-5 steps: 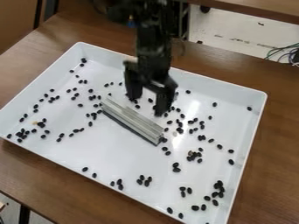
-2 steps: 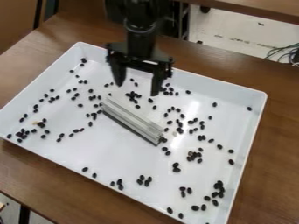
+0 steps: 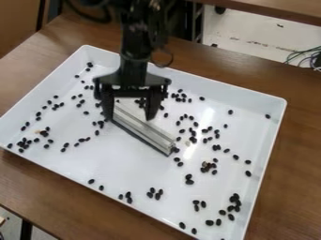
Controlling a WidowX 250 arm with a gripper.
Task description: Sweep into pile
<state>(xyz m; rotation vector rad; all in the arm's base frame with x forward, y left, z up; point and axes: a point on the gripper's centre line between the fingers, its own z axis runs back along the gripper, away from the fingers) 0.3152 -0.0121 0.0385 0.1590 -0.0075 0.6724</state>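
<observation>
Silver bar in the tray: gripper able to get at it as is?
Probably yes. The gripper is open over the upper-left end of the silver bar; only small black beans lie close by. Its height I can't judge.

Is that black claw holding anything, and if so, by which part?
Nothing looks held: the open gripper hangs over one end of the pale bar, which lies in the white tray.

A brown wood-grain tabletop (image 3: 289, 183) fills most of the view, and a second wooden surface (image 3: 276, 8) crosses the upper right. Between them lies a pale floor (image 3: 251, 40) with dark scuffs, where thin cables (image 3: 304, 55) tangle at the right edge. A brown panel (image 3: 18, 21) stands upper left. Light falls from above.
</observation>
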